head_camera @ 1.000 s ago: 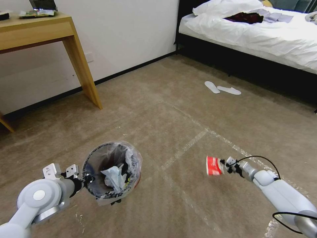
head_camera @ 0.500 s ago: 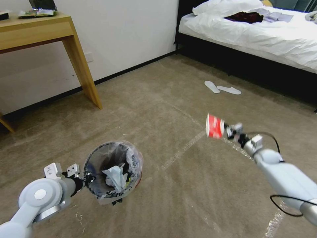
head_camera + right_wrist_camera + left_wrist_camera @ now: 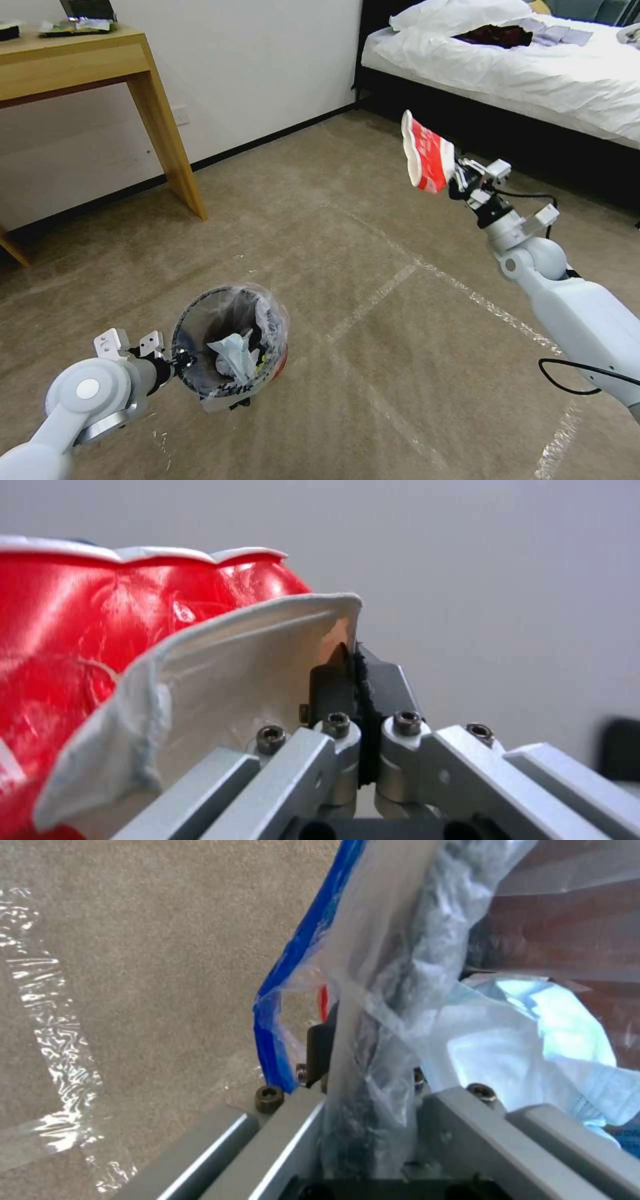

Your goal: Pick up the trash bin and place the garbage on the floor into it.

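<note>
Carpet floor (image 3: 373, 220): cup (image 3: 425, 157) upper right, bin (image 3: 230, 347) lower left.
We keep right gripper (image 3: 459, 179) pinching the cup, left gripper (image 3: 175, 362) clamping the rim, and release only above it.

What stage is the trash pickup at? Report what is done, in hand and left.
Done: the left gripper holds the trash bin by its bagged rim, off the floor, with crumpled tissue inside. In hand: the right gripper pinches the rim of a crushed red-and-white paper cup, raised high and well away from the bin. Left: getting that cup into the bin.
</note>
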Robot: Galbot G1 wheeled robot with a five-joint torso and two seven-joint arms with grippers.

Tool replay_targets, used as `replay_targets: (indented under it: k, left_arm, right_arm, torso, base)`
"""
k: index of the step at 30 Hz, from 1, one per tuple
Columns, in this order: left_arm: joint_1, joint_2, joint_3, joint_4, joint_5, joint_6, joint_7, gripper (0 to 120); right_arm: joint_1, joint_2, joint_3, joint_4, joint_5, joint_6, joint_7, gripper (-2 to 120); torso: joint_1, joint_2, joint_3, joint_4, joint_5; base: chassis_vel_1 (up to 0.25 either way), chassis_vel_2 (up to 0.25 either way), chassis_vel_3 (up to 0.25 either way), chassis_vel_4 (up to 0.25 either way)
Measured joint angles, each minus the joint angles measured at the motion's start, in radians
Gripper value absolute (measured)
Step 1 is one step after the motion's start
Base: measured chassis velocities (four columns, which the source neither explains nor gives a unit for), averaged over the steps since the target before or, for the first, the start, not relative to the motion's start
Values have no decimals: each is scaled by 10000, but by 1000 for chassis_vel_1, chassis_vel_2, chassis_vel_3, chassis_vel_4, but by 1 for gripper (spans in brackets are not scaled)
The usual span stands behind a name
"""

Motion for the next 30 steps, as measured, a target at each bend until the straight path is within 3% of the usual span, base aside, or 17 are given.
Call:
replay_targets:
  k: [6,14,15,22,30]
  left_arm:
    - [-19,-43,12,53,22,0,0,0]
    - [-37,-26,9,73,14,0,-16,0]
    - [-38,-49,9,73,13,0,-26,0]
    - [-22,-121,33,47,-17,0,-127,0]
    - [99,-23,-72,-75,-139,27,-186,0]
  right_arm:
    - [681,219,-738,976,228,-469,-289,0]
    - [2083,731,-2923,1434,289,-525,-711,0]
    - [2369,975,-3742,1419,157,-483,-790,0]
    - [2612,1846,-5532,493,-370,-196,-943,0]
    - [2548,2641,-6233,-674,-824,96,-1296,0]
  torso:
    - [0,0,0,0,1]
    - [0,1,0,4,-4]
    - [0,0,0,2,0]
    - [0,0,1,2,-1]
    - [0,1,1,2,1]
  base:
    - [0,0,0,0]
    - [0,0,0,0]
    - [0,0,0,0]
    - [0,0,0,0]
    - [0,0,0,0]
